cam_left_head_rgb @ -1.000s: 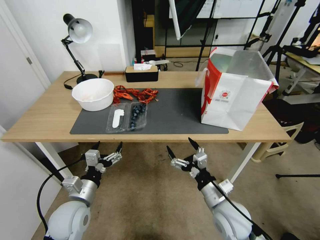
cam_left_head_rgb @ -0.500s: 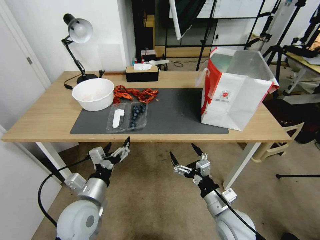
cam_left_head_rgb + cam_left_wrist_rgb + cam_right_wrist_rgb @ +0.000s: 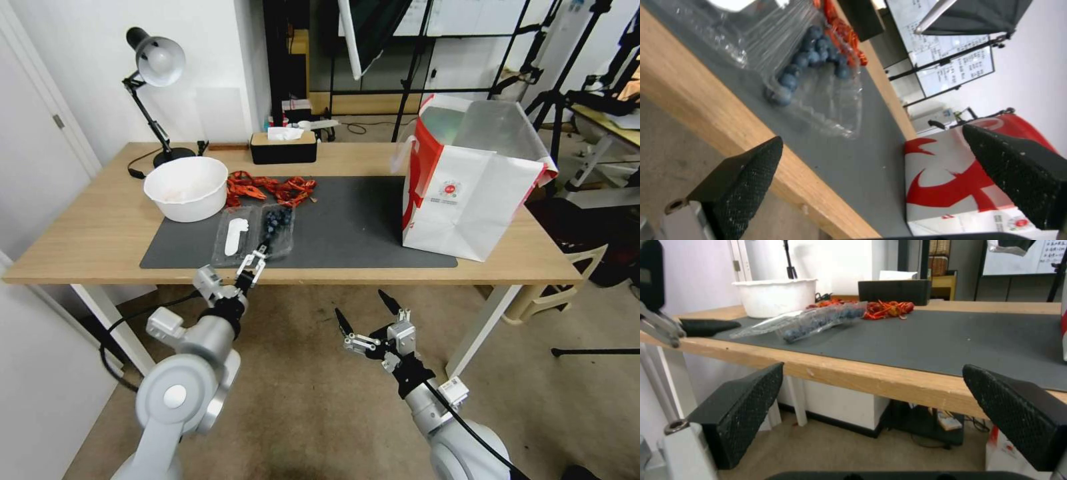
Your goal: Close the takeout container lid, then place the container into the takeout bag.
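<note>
The left gripper [image 3: 252, 261] reaches up to the near edge of the table [image 3: 80, 247], its fingers spread apart with nothing between them, just short of the takeout container [image 3: 275, 231]. In the left wrist view, the container's clear tray of blueberries [image 3: 811, 63] is up and to the left of the gap between the two dark textured fingertips. The right gripper [image 3: 363, 315] hangs lower, in front of the table and slightly above the level of its top, also with its fingers parted and empty.

The takeout container lies open on the grey mat [image 3: 347, 220], near the mat's front edge, with the lid [image 3: 233, 237] folded flat beside the berry tray on the side toward the white bowl [image 3: 187, 188]. The lid carries a white elongated label [image 3: 235, 235]; no writing on it can be read. The takeout bag [image 3: 467, 193] stands upright at the right end of the mat, well apart from the container, its mouth open. It bears a small red round logo [image 3: 452, 189] with tiny print under it, too small to read, and red swirls on its side.

Between container and bag the mat is bare. Red crayfish [image 3: 270, 188] lie just behind the container.
</note>
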